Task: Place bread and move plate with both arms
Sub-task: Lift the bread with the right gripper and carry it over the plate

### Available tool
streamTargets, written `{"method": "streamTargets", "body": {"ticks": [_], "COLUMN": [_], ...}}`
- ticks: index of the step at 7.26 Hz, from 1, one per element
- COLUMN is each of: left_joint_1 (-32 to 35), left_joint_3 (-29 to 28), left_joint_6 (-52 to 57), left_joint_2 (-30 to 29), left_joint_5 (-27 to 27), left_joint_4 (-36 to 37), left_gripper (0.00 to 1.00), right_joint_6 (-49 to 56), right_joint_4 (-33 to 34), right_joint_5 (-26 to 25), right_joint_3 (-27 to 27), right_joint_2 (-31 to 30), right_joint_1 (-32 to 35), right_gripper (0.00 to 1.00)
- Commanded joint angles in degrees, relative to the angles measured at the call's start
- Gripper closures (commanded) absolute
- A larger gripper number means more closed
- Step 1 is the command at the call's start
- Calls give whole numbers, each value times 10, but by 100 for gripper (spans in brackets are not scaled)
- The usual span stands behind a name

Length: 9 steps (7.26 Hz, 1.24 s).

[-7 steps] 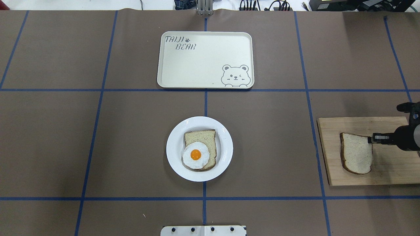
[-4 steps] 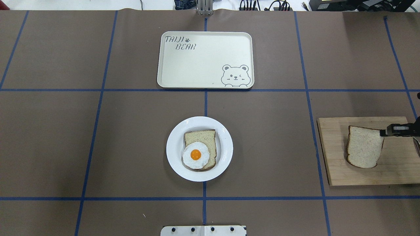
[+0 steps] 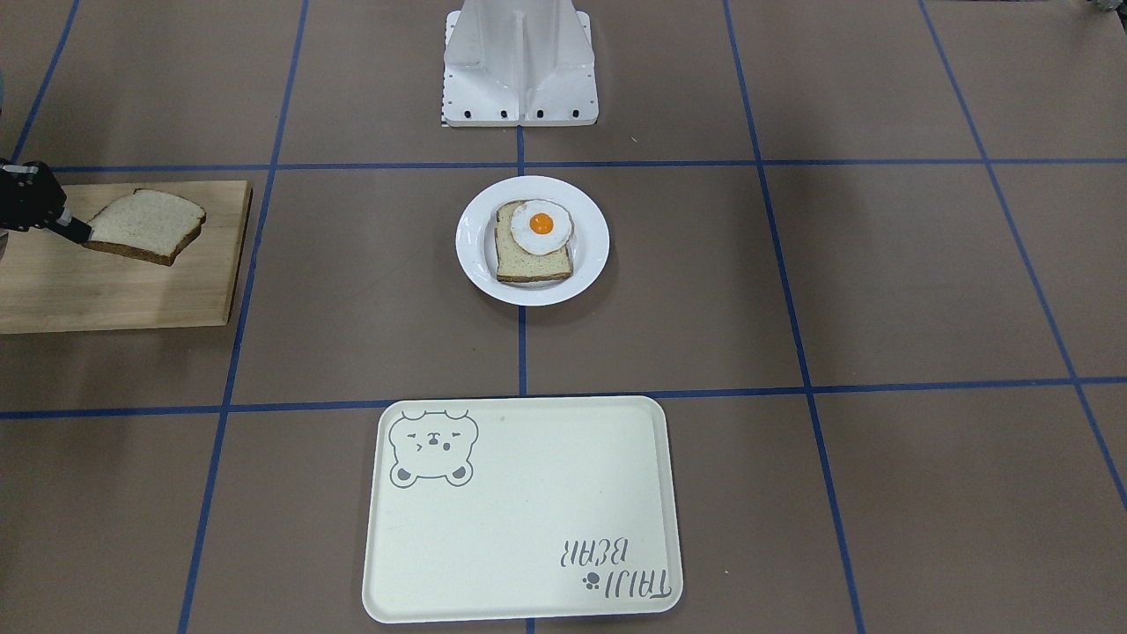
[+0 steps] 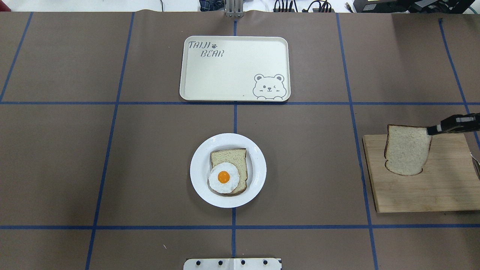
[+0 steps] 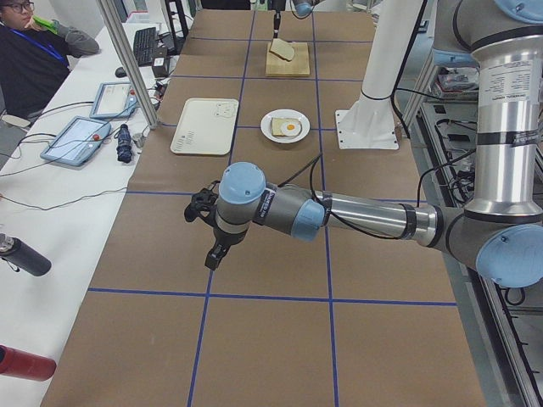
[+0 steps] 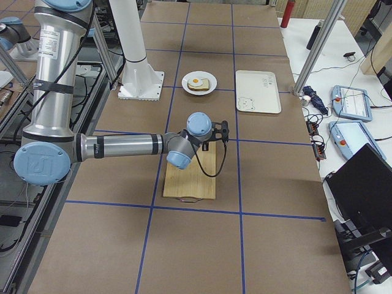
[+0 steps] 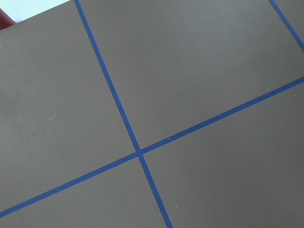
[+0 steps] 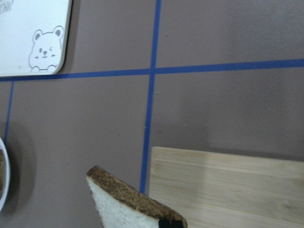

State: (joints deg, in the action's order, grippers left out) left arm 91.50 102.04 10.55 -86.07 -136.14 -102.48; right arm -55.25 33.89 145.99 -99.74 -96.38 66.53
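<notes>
The bread (image 4: 407,150), a bare pale slice with a dark crust, hangs tilted above the wooden cutting board (image 4: 431,191) at the right. My right gripper (image 4: 431,130) is shut on its far right corner. It also shows in the front-facing view (image 3: 141,222) and the right wrist view (image 8: 128,204). The white plate (image 4: 258,168) sits mid-table and holds another slice (image 4: 234,157) topped with a fried egg. My left gripper (image 5: 214,259) shows only in the exterior left view, high over bare table far from the plate; I cannot tell whether it is open or shut.
A cream tray with a bear drawing (image 4: 234,69) lies beyond the plate, on the far side of a blue tape line. The robot's white base (image 3: 519,66) stands on the near side of the plate. Blue tape lines grid the brown table.
My right gripper has lifted the bread off the cutting board and carried it away from the robot. The plate and tray have not moved.
</notes>
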Motion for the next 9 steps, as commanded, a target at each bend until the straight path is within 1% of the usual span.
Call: {"method": "streamTargets", "body": {"ticks": [1,2,3,4,5,7,9], "left_joint_1": [1,1,1,3,7,8,21], "left_joint_3": [2,2,2,2,1,0,-2], "left_joint_6": [0,0,0,0,0,0,0], "left_joint_2": [1,2,3,5,6,18,22], "left_joint_5": [0,0,0,-1,-8,-14,-14], "left_joint_4": [0,1,0,0,0,0,1], "left_gripper": [2,2,2,2,2,2,2], "right_joint_6": [-9,-33,-49,-75,-107,-136,-134], "right_joint_4": [0,1,2,2,2,13,77], "right_joint_5": [11,7,-24,-107,-177,-282,-356], "right_joint_3": [-3,-8,-7,-9,-12,-8,-3], "right_joint_2": [95,126,164,194,221,276,328], "right_joint_1": [-5,-35,-87,-155,-215,-313,-385], "right_gripper": [100,100,100,100,100,100,100]}}
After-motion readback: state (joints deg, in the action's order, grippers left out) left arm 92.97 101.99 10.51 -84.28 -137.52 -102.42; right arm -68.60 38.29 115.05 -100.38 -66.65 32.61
